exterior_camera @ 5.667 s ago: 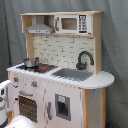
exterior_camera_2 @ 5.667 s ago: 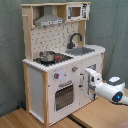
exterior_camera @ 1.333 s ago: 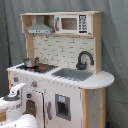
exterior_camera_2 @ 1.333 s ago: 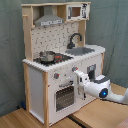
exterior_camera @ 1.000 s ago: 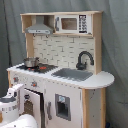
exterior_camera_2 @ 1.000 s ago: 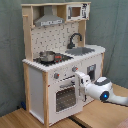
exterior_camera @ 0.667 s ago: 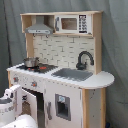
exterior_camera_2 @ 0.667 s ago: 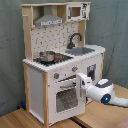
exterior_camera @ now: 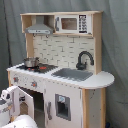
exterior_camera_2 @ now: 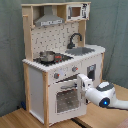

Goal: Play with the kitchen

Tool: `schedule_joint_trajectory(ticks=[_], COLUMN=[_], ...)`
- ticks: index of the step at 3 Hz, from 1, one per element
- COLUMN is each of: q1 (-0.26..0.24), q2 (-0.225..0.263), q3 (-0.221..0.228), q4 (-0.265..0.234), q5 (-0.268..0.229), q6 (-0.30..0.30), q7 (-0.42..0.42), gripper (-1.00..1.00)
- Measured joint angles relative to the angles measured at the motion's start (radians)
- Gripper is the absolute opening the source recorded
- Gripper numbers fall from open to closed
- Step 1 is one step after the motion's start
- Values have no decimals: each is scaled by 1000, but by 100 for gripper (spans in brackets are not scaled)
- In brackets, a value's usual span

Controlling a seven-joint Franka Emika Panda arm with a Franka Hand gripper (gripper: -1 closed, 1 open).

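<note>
Your tall white and light-wood toy kitchen [exterior_camera: 60, 70] [exterior_camera_2: 62, 60] stands upright before a grey-green cloth backdrop [exterior_camera: 115, 45] [exterior_camera_2: 10, 50] in both exterior views, resting on a light wooden surface [exterior_camera_2: 30, 117] visible in the second exterior view. On its counter you have a small metal pot [exterior_camera: 31, 62] [exterior_camera_2: 47, 55] sitting on the dark stovetop [exterior_camera: 40, 66] [exterior_camera_2: 55, 58], a grey sink basin [exterior_camera: 72, 74] [exterior_camera_2: 80, 50] beside it, and a black curved faucet [exterior_camera: 84, 59] [exterior_camera_2: 74, 39] behind the basin. Above, a grey hood [exterior_camera: 39, 29] [exterior_camera_2: 49, 20] hangs over the stovetop and a white microwave [exterior_camera: 72, 23] [exterior_camera_2: 77, 12] occupies the upper shelf next to it. Round knobs [exterior_camera_2: 56, 75] sit on the front panel below the stovetop. The windowed oven door [exterior_camera_2: 65, 97] appears swung partly out in the first exterior view [exterior_camera: 24, 102], standing away from the cabinet; in the second exterior view it looks only slightly ajar at the top. The white robot arm [exterior_camera_2: 107, 96] [exterior_camera: 20, 122] reaches in from the second exterior view's right, and its tool [exterior_camera_2: 81, 83] [exterior_camera: 9, 95] is at the upper edge of the oven door, touching it. The tool is closed on the door, holding it. The lower cupboard door with a dark panel [exterior_camera: 62, 106] beneath the sink is closed.
</note>
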Motion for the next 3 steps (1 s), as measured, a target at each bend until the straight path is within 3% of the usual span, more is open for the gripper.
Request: schedule_joint_trajectory(ticks=[2,3], q1=[64,64], q2=[12,14], q3=[13,17], q4=[45,94], q5=[0,0], q6=[-193,-283], q7=[4,16], gripper=[-100,-100])
